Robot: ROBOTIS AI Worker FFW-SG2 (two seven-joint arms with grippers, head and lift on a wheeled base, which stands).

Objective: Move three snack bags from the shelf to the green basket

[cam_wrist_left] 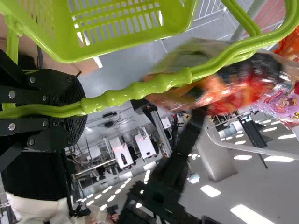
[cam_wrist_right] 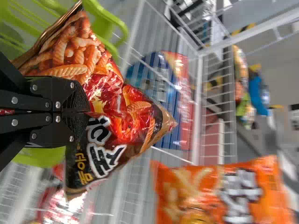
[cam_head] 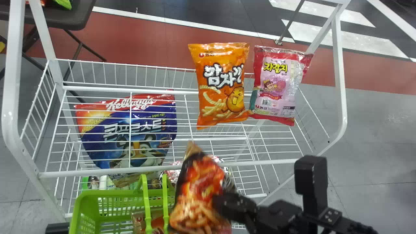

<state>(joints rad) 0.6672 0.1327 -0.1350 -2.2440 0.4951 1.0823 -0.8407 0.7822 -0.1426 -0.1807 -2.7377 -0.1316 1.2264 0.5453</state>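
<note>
My right gripper (cam_head: 224, 204) is clenched on the edge of a dark-and-red snack bag (cam_head: 198, 185), its printed face showing curly snacks. I have the bag tilted in front of the white wire shelf (cam_head: 97, 172), at the right side of the green basket (cam_head: 79, 198); I cannot tell whether it is wholly over the rim. My left gripper (cam_wrist_left: 79, 109) is closed around the basket's green handle (cam_wrist_left: 135, 88). Inside the basket lies another snack bag (cam_head: 139, 221), partly hidden by the handle.

On the shelf I see an orange snack bag (cam_head: 221, 91) with a pink-and-red one (cam_head: 276, 84) just beside it, to the right. To the left, a big blue cereal bag (cam_head: 117, 130) sits behind the white wires, and lower down, near my bag, is something shiny in red and white (cam_head: 172, 172), too blurred to make out
</note>
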